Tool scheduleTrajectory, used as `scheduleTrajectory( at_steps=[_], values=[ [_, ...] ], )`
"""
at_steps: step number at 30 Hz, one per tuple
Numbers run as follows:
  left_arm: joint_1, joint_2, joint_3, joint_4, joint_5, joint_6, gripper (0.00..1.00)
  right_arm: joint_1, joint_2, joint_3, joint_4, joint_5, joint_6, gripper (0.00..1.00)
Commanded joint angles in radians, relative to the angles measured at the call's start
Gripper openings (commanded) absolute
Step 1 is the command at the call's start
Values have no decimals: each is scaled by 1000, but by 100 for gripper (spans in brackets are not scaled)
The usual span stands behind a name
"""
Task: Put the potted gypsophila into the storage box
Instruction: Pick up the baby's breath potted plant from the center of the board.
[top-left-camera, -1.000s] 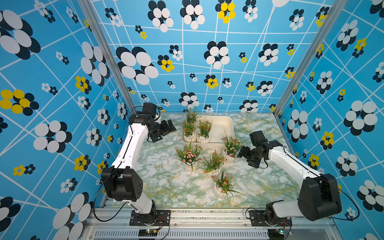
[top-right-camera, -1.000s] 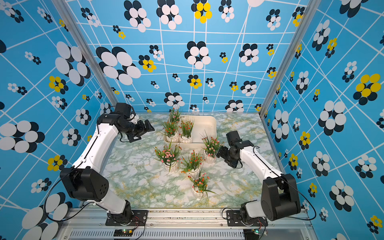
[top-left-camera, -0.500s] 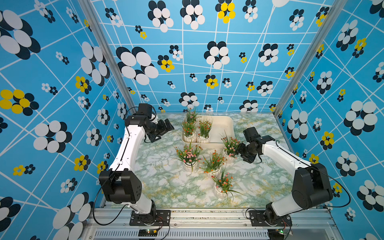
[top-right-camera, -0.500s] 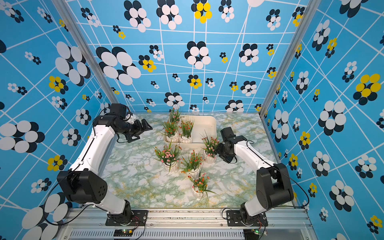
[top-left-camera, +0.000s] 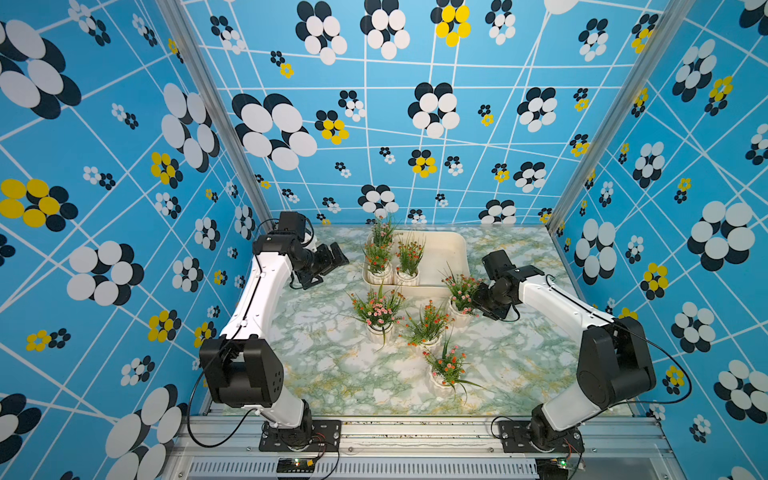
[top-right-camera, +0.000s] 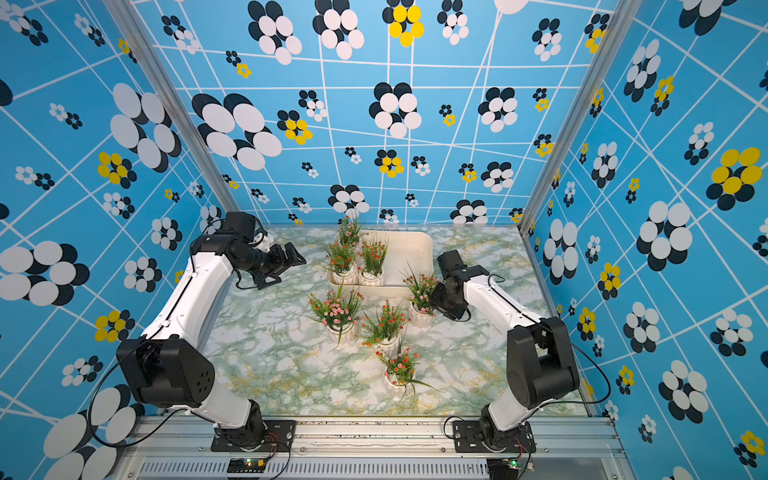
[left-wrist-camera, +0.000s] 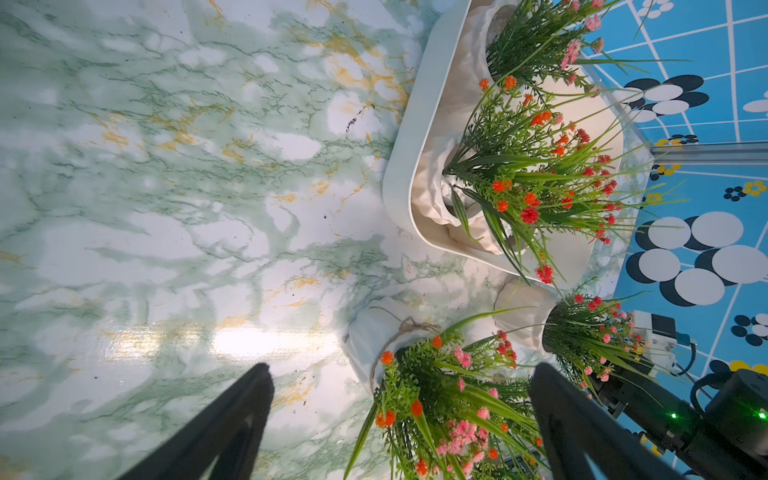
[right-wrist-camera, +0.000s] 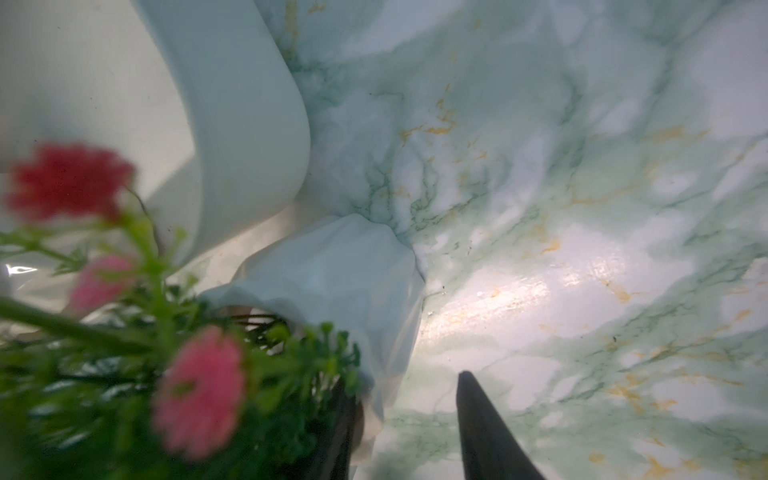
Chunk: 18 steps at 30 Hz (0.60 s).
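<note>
The cream storage box (top-left-camera: 451, 249) lies at the back middle of the marble table, with three potted gypsophila in its left half, among them one with red blossoms (top-left-camera: 376, 259). Several more stand on the table in front of it. My right gripper (top-left-camera: 478, 301) is at the pink-flowered pot (top-left-camera: 461, 291) by the box's front right corner. In the right wrist view its jaws straddle that pot's wall (right-wrist-camera: 345, 270). One finger is hidden in the foliage, and the outer finger (right-wrist-camera: 482, 424) stands a little off the pot. My left gripper (top-left-camera: 332, 259) hovers open and empty left of the box.
Three pots sit close together on the table: pink (top-left-camera: 378, 311), orange (top-left-camera: 428, 326) and one nearer the front (top-left-camera: 446, 365). Patterned blue walls close in the table on three sides. The box's right half (top-right-camera: 415, 249) holds no pots.
My right arm has moved left up to the pink-flowered pot and its jaws have narrowed around the pot's wall. The left arm has hardly moved.
</note>
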Motion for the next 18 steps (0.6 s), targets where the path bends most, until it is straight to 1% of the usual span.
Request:
scheduleTrajectory(
  at_steps=[1,5,10,18],
  values=[
    [9,-4,-7,8,15,17,99,8,28,22,-42,41,-13,39],
    [9,4,-5,11,16,19,100,13,42,33,-45,45,-25,33],
    [8,19,-2,14,17,20,100,18,58,43,-57,54,-40,29],
    [9,37,0,19,23,14,99,22,65,49,-57,62,-57,15]
  ],
)
